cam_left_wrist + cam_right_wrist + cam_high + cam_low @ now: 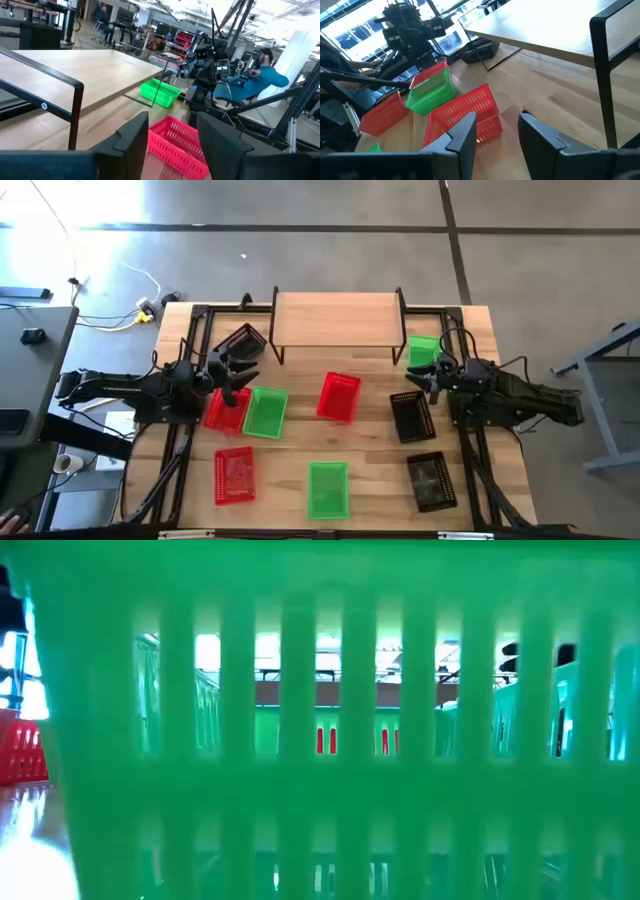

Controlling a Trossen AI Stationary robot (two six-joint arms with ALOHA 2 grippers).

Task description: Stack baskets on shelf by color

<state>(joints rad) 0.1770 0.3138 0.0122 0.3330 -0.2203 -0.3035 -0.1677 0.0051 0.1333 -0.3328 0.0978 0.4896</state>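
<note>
The shelf (335, 315) stands at the table's far middle, its top bare. Nine baskets lie on the table: black (243, 340) at the shelf's left end, green (423, 350) at its right end, red (340, 397) in the middle, green (265, 411) beside red (226, 408), red (234, 475), green (328, 488), black (411, 417) and black (432, 480). My left gripper (235, 372) is open and empty, just far of the left red basket. My right gripper (420, 377) is open and empty between the right green basket and the nearer black one.
In the low view the near green basket (320, 790) fills the picture. Black frame rails (180, 440) run along both table sides. A seated person (260, 80) shows beyond the table's right edge in the left wrist view. Bare wood lies under and before the shelf.
</note>
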